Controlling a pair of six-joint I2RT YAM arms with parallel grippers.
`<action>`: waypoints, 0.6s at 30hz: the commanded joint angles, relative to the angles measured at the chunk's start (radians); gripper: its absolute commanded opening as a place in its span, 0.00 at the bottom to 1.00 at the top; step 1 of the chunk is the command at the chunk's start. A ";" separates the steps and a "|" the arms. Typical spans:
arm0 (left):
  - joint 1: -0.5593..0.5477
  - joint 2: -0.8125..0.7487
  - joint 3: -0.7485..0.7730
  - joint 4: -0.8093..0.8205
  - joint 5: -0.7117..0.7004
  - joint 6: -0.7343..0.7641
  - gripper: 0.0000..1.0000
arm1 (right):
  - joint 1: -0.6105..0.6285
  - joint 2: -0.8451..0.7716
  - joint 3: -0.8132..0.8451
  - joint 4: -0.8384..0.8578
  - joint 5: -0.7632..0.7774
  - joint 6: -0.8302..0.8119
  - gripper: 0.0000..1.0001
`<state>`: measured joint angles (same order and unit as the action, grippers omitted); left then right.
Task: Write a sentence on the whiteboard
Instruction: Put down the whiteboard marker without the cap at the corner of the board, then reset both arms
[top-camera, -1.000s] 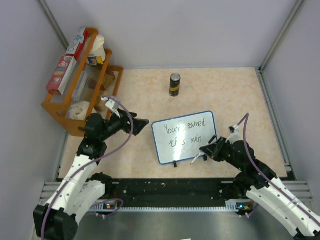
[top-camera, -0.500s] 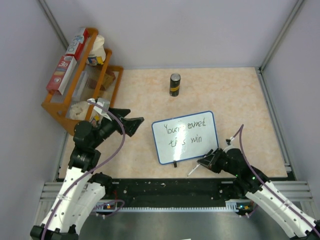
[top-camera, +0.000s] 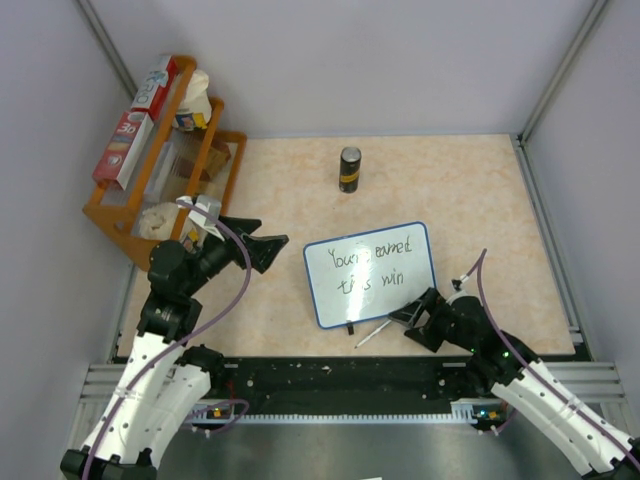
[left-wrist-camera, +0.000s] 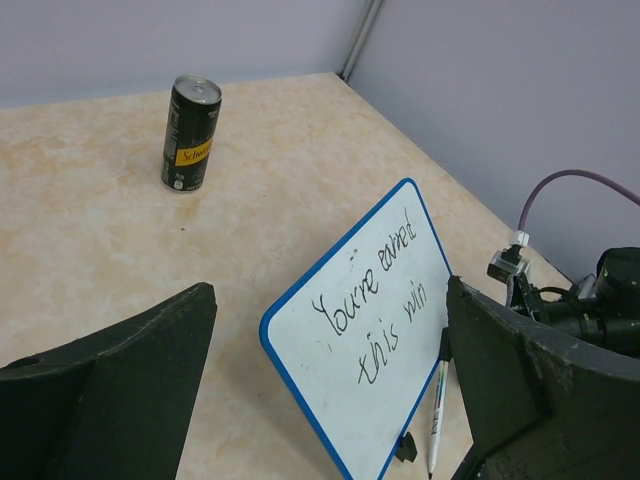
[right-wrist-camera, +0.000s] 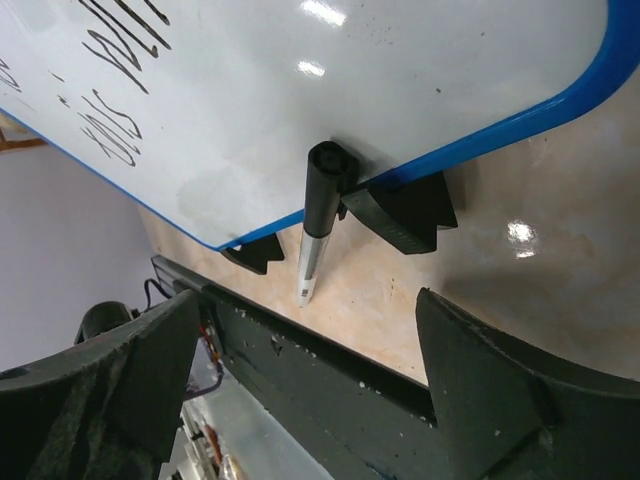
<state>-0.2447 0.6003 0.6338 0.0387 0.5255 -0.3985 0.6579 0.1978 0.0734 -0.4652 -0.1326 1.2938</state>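
Note:
The whiteboard (top-camera: 370, 273) stands tilted on its two black feet (right-wrist-camera: 405, 215) at the middle of the table, blue-rimmed. The sentence (left-wrist-camera: 385, 295) runs across it in two dark handwritten lines. A marker (top-camera: 373, 333) lies on the table along the board's near edge, its black cap end touching the rim (right-wrist-camera: 318, 215). My right gripper (top-camera: 412, 325) is open just right of the marker with nothing between its fingers; in the right wrist view the right gripper (right-wrist-camera: 308, 300) frames the pen. My left gripper (top-camera: 272, 235) hangs open left of the board, apart from it.
A black can (top-camera: 349, 169) stands upright behind the board. A wooden rack (top-camera: 150, 200) with boxes and bags fills the back left corner. The black base rail (top-camera: 340, 375) runs right in front of the marker. Walls close in on three sides.
My right gripper has opened and let go of the marker, which now lies on the table. The left arm drew back from the board a second ago and has since held still.

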 joint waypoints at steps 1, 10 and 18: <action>-0.004 0.001 0.024 0.021 -0.010 -0.007 0.99 | -0.006 0.005 0.081 0.008 0.021 -0.040 0.88; -0.004 0.029 0.017 0.017 -0.018 -0.020 0.99 | -0.011 0.055 0.224 0.003 0.073 -0.197 0.99; -0.004 0.050 0.003 -0.036 -0.149 -0.016 0.99 | -0.010 0.172 0.420 -0.035 0.212 -0.488 0.99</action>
<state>-0.2447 0.6441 0.6338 0.0166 0.4683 -0.4129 0.6579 0.3206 0.3737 -0.4973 -0.0319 1.0092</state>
